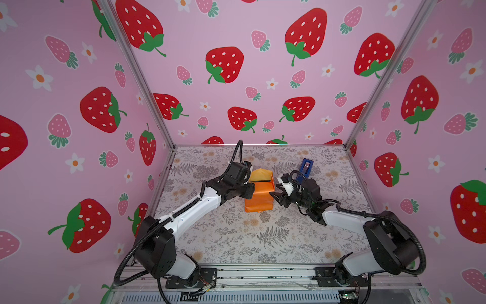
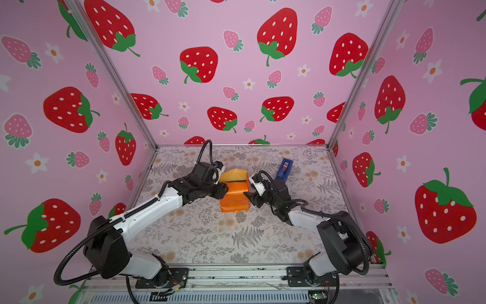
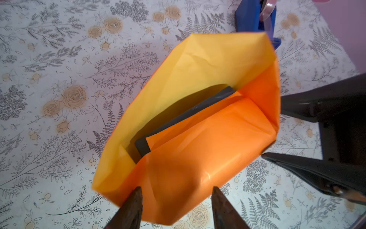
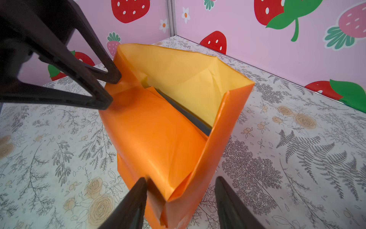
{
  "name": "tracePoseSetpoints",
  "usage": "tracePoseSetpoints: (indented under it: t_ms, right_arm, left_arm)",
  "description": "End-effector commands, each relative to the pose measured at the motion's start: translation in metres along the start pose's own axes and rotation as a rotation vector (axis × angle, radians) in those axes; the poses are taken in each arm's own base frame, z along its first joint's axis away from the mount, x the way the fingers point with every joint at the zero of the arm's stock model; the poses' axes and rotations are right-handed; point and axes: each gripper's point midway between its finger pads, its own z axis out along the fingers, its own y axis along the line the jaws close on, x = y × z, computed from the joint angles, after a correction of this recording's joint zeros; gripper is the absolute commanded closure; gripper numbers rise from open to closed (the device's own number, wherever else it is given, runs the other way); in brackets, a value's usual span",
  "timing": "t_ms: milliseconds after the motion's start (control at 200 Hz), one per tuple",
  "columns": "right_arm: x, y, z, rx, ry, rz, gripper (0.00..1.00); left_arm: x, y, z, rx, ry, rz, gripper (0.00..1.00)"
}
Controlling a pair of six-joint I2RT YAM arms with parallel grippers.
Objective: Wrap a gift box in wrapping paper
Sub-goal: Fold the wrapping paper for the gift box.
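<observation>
The wrapping paper is folded round the gift box in the middle of the table, glossy orange outward. Its far end stands open as a dull yellow flap. Only a black strip of the gift box shows inside that opening. My left gripper is open at the parcel's left end, fingertips against the paper. My right gripper is open at the right end. A folded paper corner lies between its fingers, one fingertip touching it and the other apart.
A blue tape dispenser stands just behind the right wrist. The grey floral table covering reaches to the pink strawberry walls on three sides. Both arms reach in from the near rail.
</observation>
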Motion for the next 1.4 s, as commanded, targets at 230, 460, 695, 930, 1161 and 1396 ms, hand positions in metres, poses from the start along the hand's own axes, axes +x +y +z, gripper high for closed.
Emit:
tracePoseSetpoints:
  t_ms: [230,460,695,930,1161,1396]
  right_arm:
    - [-0.012,-0.008,0.006,0.028,0.004,0.046,0.51]
    - [-0.004,-0.009,0.007,0.033,0.039,0.083,0.57]
    - [0.010,-0.014,0.011,0.060,0.097,0.139,0.63]
    - [-0.001,-0.009,0.006,0.071,0.115,0.198,0.68]
    - [-0.008,-0.010,0.011,0.148,0.147,0.386,0.49]
    - [0.015,-0.011,0.032,0.240,0.236,0.492,0.46]
  left_arm:
    - [-0.006,0.000,-0.007,0.000,-0.009,-0.002,0.41]
    - [0.001,0.002,0.008,-0.002,0.003,-0.010,0.39]
    - [0.009,0.000,0.021,0.007,0.033,-0.009,0.37]
    - [0.025,0.014,0.037,-0.094,0.098,0.023,0.38]
    - [0.034,0.018,0.047,-0.147,0.139,0.052,0.39]
    - [0.038,0.016,0.050,-0.158,0.156,0.065,0.40]
